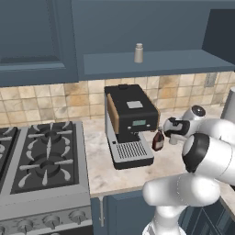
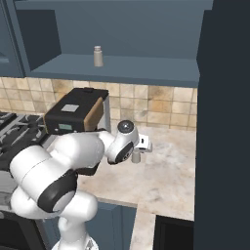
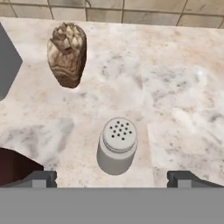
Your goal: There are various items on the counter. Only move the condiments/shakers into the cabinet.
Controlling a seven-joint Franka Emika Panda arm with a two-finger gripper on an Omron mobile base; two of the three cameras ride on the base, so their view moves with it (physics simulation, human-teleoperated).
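A pale shaker [image 3: 117, 146] with a perforated top stands on the beige counter [image 3: 175, 87]. My gripper [image 3: 113, 179] hangs open right above it, one fingertip to each side and nothing held. From the base views the gripper [image 2: 138, 150] hovers over that shaker [image 2: 136, 157], to the right of the coffee machine [image 1: 131, 121]. The dark brown-red bottle [image 1: 158, 140] stands beside the machine's tray, just left of the gripper [image 1: 173, 137], and its edge [image 3: 13, 166] shows at lower left. Another shaker [image 1: 138, 53] stands on the cabinet shelf [image 1: 174, 62].
A brown lumpy object [image 3: 67, 54] lies on the counter beyond the shaker, toward the tiled wall. A tall grey cylinder [image 1: 229, 105] stands at the far right. The stove [image 1: 43, 158] lies left of the coffee machine. An open cabinet door [image 2: 224, 122] stands to the right.
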